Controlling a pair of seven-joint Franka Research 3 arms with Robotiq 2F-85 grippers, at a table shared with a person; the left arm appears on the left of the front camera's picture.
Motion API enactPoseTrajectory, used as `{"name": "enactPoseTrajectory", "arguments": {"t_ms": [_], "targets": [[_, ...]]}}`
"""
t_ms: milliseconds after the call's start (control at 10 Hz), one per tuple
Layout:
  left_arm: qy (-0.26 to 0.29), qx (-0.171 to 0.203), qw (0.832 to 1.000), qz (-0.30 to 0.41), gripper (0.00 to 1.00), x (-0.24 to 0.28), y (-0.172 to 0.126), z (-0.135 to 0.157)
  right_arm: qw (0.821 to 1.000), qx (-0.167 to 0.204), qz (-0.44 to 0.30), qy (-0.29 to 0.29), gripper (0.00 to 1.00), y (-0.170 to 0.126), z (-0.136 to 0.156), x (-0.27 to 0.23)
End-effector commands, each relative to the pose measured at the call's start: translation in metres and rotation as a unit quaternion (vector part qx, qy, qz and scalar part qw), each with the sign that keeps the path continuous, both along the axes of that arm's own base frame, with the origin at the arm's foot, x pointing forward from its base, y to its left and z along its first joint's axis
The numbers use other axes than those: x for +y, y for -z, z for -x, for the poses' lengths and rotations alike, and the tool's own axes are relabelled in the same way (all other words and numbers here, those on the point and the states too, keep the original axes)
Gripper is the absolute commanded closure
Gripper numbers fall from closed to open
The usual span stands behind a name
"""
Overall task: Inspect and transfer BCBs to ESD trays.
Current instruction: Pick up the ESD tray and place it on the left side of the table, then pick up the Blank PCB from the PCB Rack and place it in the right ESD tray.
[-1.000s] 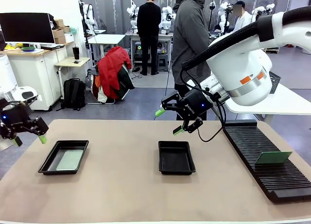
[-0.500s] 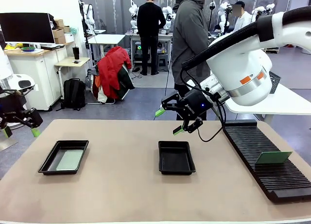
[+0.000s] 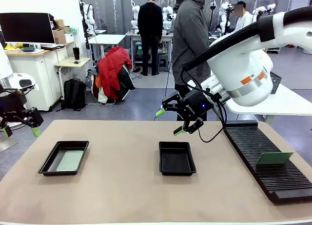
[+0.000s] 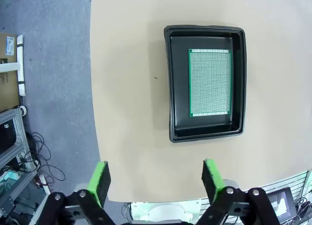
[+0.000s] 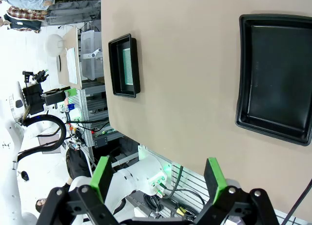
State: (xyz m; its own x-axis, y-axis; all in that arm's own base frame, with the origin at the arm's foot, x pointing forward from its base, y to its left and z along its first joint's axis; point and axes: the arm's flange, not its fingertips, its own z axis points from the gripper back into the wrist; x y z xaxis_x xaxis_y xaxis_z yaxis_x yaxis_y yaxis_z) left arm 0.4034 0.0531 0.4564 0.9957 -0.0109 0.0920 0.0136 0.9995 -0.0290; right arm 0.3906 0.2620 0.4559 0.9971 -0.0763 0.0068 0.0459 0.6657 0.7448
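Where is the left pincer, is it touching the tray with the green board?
Apart. The left wrist view shows bare table between the open left pincer and the tray holding the green board.

Left gripper and right gripper both in mid-air, fingers spread wide, nothing held.

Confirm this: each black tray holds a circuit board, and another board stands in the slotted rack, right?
Not quite. Only the left ESD tray holds a PCB; the middle tray is empty, as the front view shows. Another board does stand in the slotted rack.
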Motion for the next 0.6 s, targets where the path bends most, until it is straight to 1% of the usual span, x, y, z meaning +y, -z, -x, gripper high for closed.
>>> {"name": "enactPoseTrajectory", "arguments": {"t_ms": [0, 500], "targets": [[0.003, 0.0, 1.0, 0.0, 0.0, 0.0012, 0.0019, 0.0006, 1.0, 0.002, 0.002, 0.001, 0.0, -0.0001, -0.0004, 0.0004], [0.003, 0.0, 1.0, 0.0, 0.0, 0.0012, 0.0019, 0.0006, 1.0, 0.002, 0.002, 0.001, 0.0, -0.0001, -0.0004, 0.0004]]}}
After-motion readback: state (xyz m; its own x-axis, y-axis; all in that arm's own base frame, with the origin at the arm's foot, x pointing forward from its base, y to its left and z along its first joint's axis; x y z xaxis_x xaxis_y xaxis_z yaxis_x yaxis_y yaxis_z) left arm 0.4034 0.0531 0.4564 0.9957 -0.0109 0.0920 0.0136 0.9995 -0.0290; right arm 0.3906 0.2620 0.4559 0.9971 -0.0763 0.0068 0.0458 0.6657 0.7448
